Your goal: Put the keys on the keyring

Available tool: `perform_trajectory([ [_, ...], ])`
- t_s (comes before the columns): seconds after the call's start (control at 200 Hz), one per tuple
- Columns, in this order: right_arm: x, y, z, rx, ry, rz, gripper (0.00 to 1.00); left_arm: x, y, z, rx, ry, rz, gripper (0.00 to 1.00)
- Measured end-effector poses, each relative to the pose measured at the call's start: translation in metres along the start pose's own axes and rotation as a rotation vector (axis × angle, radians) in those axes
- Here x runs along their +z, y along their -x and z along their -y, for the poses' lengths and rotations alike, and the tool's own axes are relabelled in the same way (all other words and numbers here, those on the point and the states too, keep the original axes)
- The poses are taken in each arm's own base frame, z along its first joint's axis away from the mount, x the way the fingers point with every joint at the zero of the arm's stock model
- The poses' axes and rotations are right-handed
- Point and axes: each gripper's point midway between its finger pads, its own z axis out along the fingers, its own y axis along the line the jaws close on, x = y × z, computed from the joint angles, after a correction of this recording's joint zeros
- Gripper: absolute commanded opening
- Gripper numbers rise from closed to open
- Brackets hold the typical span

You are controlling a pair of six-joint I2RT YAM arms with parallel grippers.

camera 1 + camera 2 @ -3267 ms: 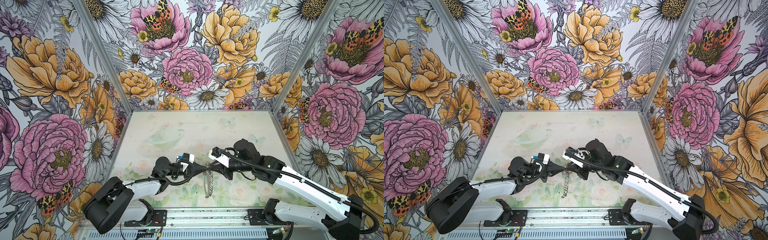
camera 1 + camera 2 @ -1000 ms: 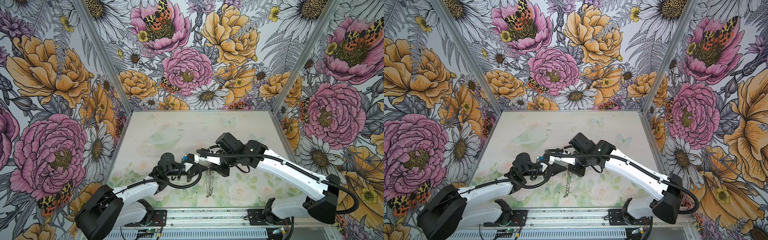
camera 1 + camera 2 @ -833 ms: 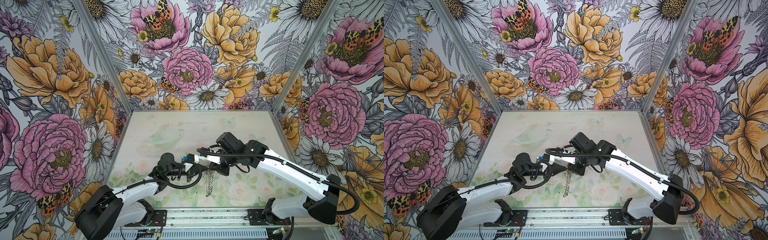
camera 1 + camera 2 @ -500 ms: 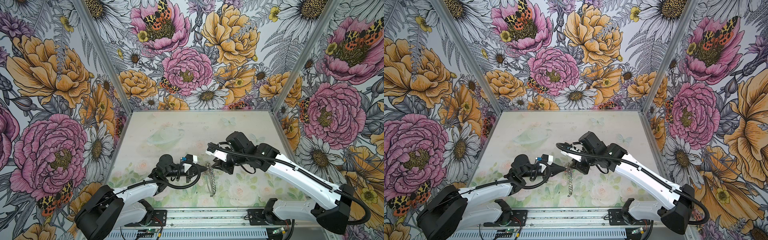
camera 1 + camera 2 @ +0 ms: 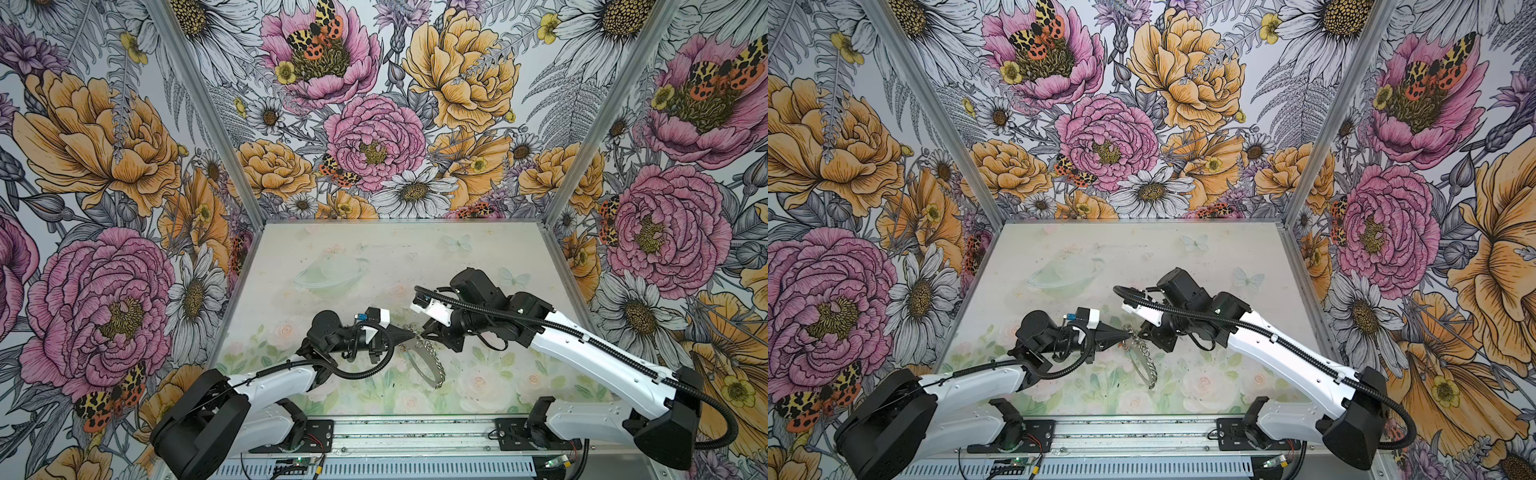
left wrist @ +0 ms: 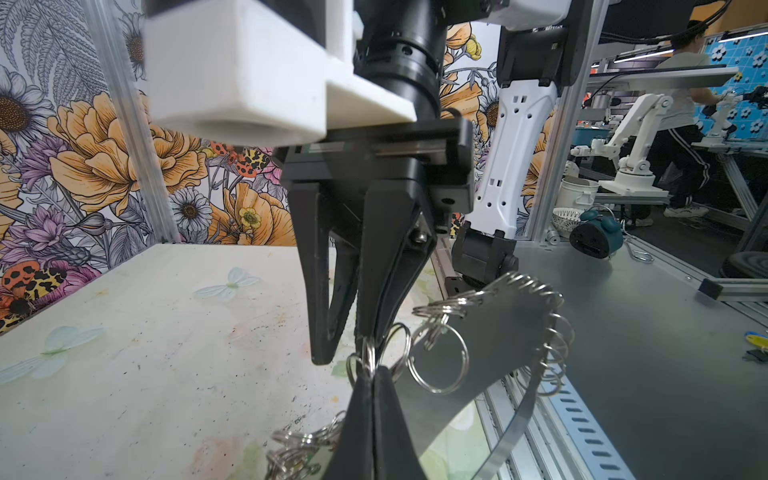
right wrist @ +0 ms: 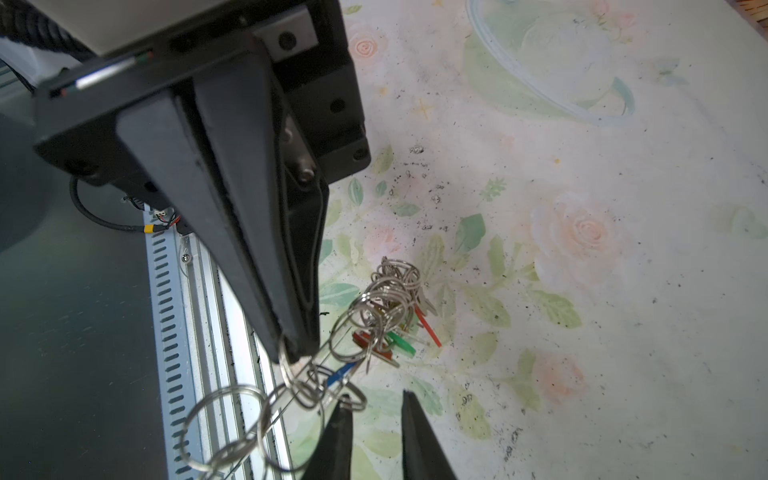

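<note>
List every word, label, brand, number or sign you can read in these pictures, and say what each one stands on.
No text can be read in any view.
keys: the coloured tags show edge-on, so any label on them cannot be read.
keyring: bare grey metal, no marking visible.
circuit board: any print on it is too small to read.

No text, label, brand, number or sign can be read in either top view or in either wrist view.
</note>
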Motion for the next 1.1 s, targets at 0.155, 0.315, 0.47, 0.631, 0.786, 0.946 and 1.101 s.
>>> perform_trajectory([
  [0.155, -0.005, 0.006, -0.003, -0.005, 0.003, 0.030, 0.23, 0.000, 0.000, 0.000, 0.000, 0.000, 0.000, 0.00],
  [0.315, -0.002, 0.008, -0.006, 0.004, 0.015, 0.037, 0.23, 0.000, 0.000, 0.000, 0.002, 0.000, 0.002, 0.00],
  [0.47, 0.008, 0.002, -0.006, 0.018, 0.017, 0.012, 0.25, -0.001, 0.002, -0.001, 0.005, 0.011, 0.012, 0.00],
  [0.631, 0.007, 0.002, 0.000, 0.022, -0.025, 0.028, 0.28, -0.003, -0.001, -0.013, -0.001, 0.088, 0.014, 0.00],
  [0.786, -0.003, 0.000, 0.015, 0.031, -0.128, 0.068, 0.29, -0.007, -0.004, -0.026, -0.008, 0.178, 0.014, 0.00],
  [0.946, -0.015, -0.007, 0.036, 0.063, -0.265, 0.147, 0.31, -0.009, -0.004, -0.037, -0.032, 0.257, 0.012, 0.00],
  [1.101, -0.018, -0.022, 0.047, 0.090, -0.365, 0.247, 0.36, -0.011, -0.013, -0.053, -0.097, 0.358, -0.020, 0.00],
])
